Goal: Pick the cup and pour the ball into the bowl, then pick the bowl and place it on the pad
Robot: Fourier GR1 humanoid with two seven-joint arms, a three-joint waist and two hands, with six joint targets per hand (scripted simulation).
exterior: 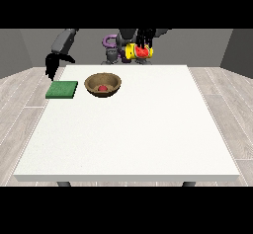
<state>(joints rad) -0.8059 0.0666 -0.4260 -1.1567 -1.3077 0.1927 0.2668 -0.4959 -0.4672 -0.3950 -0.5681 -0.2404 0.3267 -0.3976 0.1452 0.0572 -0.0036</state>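
A brown bowl [103,85] stands on the white table [133,129] at its far left part, and a red ball [102,88] lies inside it. Just left of the bowl a green pad [62,90] lies flat at the table's left edge. A yellow cup [137,52] with a red inside is held tilted on its side above the table's far edge. The hand at the view's right [144,40] has its fingers curled over the cup from above. The hand at the view's left [51,65] hangs beyond the table's far left corner, above the pad, fingers pointing down and holding nothing.
The robot's grey and purple body [112,48] stands behind the far edge of the table. Grey walls and a wooden floor surround the table.
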